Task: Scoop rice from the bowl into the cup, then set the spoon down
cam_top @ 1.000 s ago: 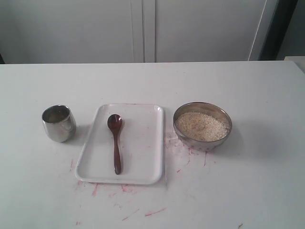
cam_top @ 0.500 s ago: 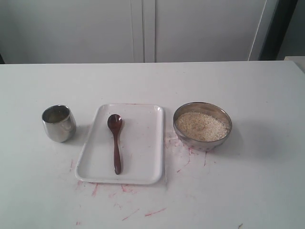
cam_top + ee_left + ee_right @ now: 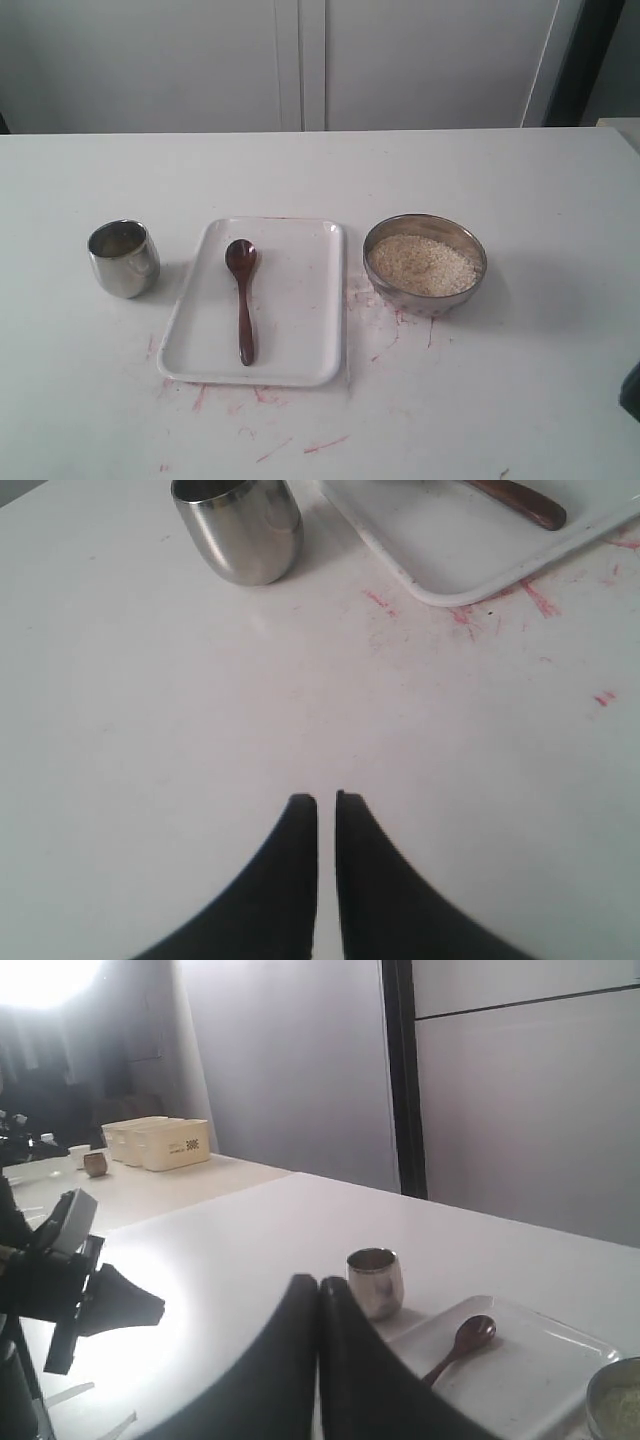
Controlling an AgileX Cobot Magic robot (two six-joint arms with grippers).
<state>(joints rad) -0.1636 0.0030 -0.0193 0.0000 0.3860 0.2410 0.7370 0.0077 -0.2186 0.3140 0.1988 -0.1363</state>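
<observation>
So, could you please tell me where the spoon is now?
In the exterior view the spoon lies on the white tray, between the cup at left and the bowl at right.

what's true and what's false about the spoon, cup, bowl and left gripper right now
1. The spoon lies on the white tray. True.
2. The bowl holds rice. True.
3. The cup stands between the tray and the bowl. False: the tray lies between the cup and the bowl.
4. The left gripper is shut on the spoon. False: it is part open and holds nothing, above bare table, apart from the spoon.
</observation>
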